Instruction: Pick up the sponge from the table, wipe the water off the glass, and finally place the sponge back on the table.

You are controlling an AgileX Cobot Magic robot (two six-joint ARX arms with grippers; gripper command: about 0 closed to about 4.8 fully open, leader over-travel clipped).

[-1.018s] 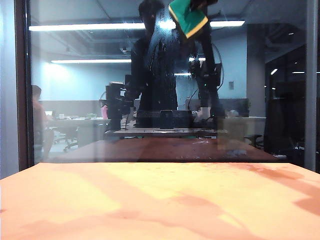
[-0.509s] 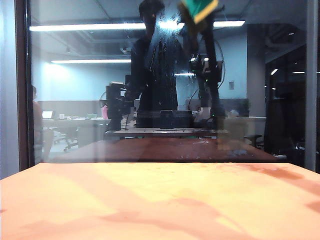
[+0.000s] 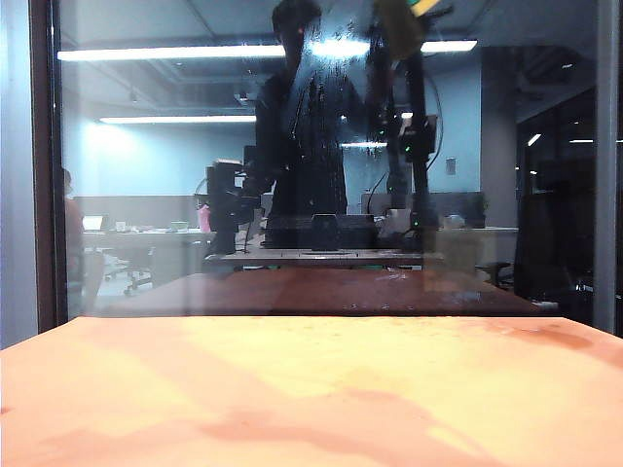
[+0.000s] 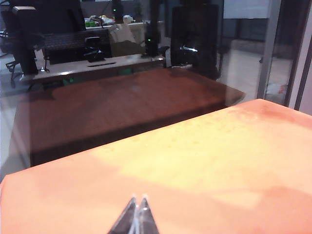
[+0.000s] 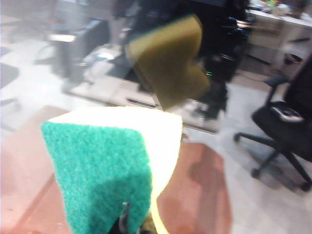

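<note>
Here we see the right gripper (image 5: 132,222) clamped on the sponge (image 5: 109,163), held off the glass (image 3: 175,195) at one o'clock; the left gripper (image 4: 137,214) rests pinched together above the table (image 4: 204,165).

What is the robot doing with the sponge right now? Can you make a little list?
sponge: held up high, foam side toward the glass
right gripper: shut on the sponge
left gripper: shut, low over the table, holding nothing
glass: upright, streaky water near the top
stage: wiping, sponge not yet put back
</note>
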